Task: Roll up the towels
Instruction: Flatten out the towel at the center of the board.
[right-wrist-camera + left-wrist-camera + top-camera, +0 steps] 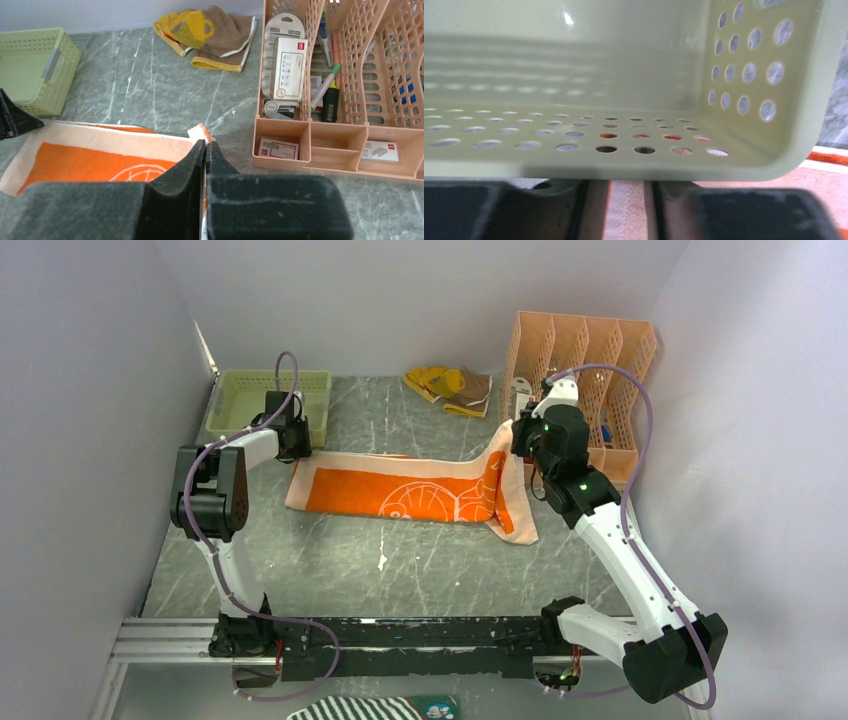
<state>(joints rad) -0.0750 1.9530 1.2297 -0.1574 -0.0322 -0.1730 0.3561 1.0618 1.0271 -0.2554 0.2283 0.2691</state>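
The orange towel with its cream border and white drawing lies spread across the table's middle. My right gripper is shut on its right end and holds that end up off the table; in the right wrist view a bit of hem pokes out above the closed tips, with the rest of the orange towel lying to the left. My left gripper is low at the towel's far left corner. Its jaws stand apart with the cream hem between them. The yellow towel lies crumpled at the back.
A green perforated basket stands right behind my left gripper and fills the left wrist view. A peach desk organizer with pens and boxes stands at the back right, close to my right arm. A striped cloth lies below the rail.
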